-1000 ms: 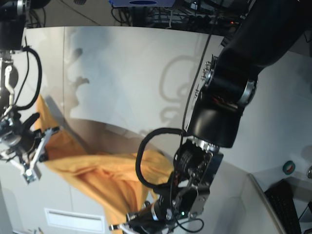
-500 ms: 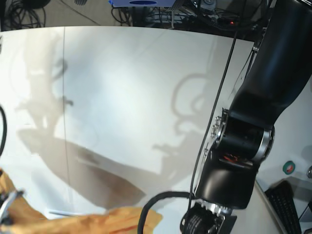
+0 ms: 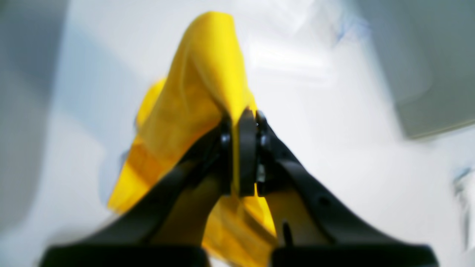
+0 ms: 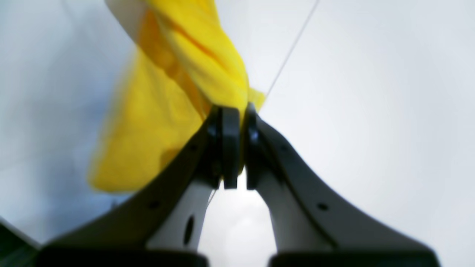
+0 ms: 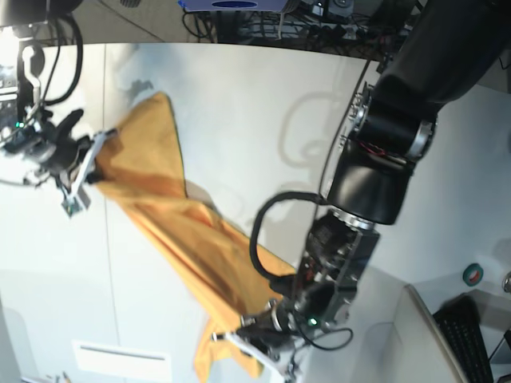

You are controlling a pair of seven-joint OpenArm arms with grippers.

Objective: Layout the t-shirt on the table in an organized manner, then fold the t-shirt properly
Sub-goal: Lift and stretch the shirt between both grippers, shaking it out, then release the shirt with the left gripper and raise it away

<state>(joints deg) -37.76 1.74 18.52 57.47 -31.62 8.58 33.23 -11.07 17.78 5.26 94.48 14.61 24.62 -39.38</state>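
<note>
The light-orange t-shirt [image 5: 180,231] hangs stretched in a long diagonal band over the white table [image 5: 255,112], bunched and twisted. My right gripper [image 5: 89,159] is at the left of the base view, shut on the shirt's upper end. My left gripper [image 5: 254,339], on the big black arm at the bottom centre, is shut on the lower end. In the left wrist view the left gripper [image 3: 243,124] pinches a fold of the t-shirt [image 3: 193,100]. The right wrist view shows the right gripper [image 4: 234,111] clamped on the t-shirt [image 4: 156,122] above the table [image 4: 371,111]. Both wrist views are blurred.
A small rectangular slot plate [image 5: 121,361] sits near the front edge. A thin dark seam [image 5: 105,303] runs across the tabletop. At the right lie a tape roll [image 5: 473,274] and a dark keyboard [image 5: 471,335]. Cables and equipment [image 5: 319,16] line the far edge.
Both arms dipped toward the near edge with the shirt, then swung back. The right gripper now sits higher and farther back than a second ago, and the shirt is pulled out longer between the grippers.
</note>
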